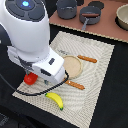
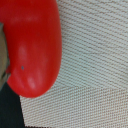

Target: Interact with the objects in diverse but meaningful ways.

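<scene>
A red tomato (image 1: pixel 31 78) lies on the woven beige mat (image 1: pixel 97 80) at the exterior view's left, right under my arm's white hand (image 1: pixel 47 67). The wrist view shows the tomato (image 2: pixel 32 47) very close and filling much of the picture, with the mat (image 2: pixel 92 60) beneath it. My fingers are open. A yellow banana (image 1: pixel 55 100) rests on the mat's near edge. On the brown counter at the back stands a small grey pan (image 1: pixel 90 15).
A tan round plate (image 1: pixel 72 65) sits mid-mat between a wooden-handled fork (image 1: pixel 87 58) and knife (image 1: pixel 76 85). A dark pot (image 1: pixel 66 7) and a pale bowl (image 1: pixel 122 17) stand on the back counter. The mat lies on a black table.
</scene>
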